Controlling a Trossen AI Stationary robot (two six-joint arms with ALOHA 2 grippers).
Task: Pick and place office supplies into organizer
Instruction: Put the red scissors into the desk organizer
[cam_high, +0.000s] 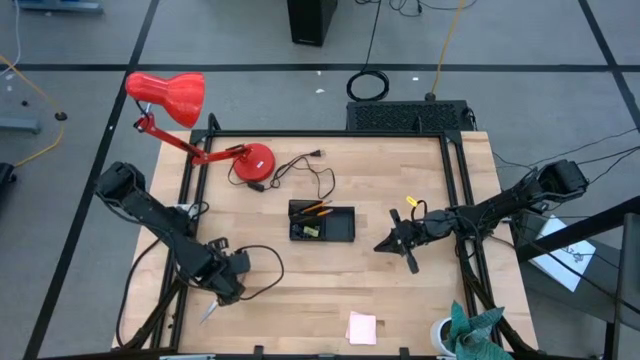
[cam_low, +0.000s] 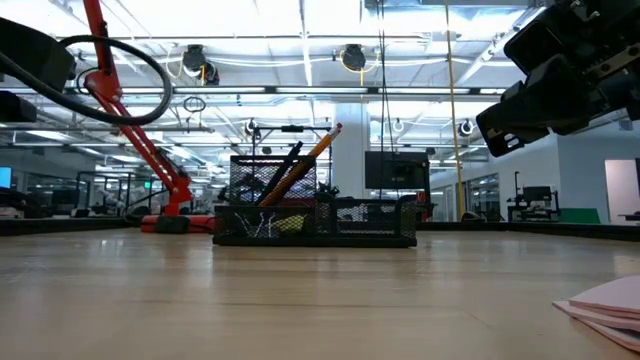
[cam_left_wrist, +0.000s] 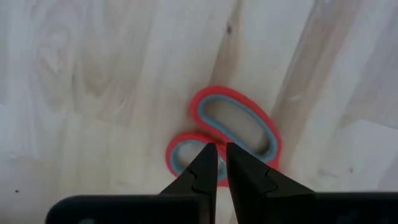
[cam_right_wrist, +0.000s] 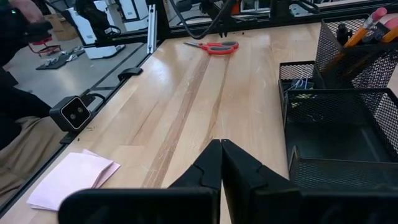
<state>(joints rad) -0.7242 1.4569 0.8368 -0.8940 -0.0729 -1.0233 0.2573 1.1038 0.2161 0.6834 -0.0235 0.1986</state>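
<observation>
Left gripper (cam_left_wrist: 217, 163), fingers nearly together, hovers above scissors (cam_left_wrist: 225, 134) at lower left near the handle loops; stiff, light, likely slippery

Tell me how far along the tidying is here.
Done: pencils and clips sit in the organizer. In hand: nothing yet; the left gripper is above the red-handled scissors, flat on the table. Left: the pink sticky-note pad. The right gripper hangs shut and empty beside the organizer.

two dark jointed arms, blk cables, tapered fingers (cam_left_wrist: 202, 171)
</observation>
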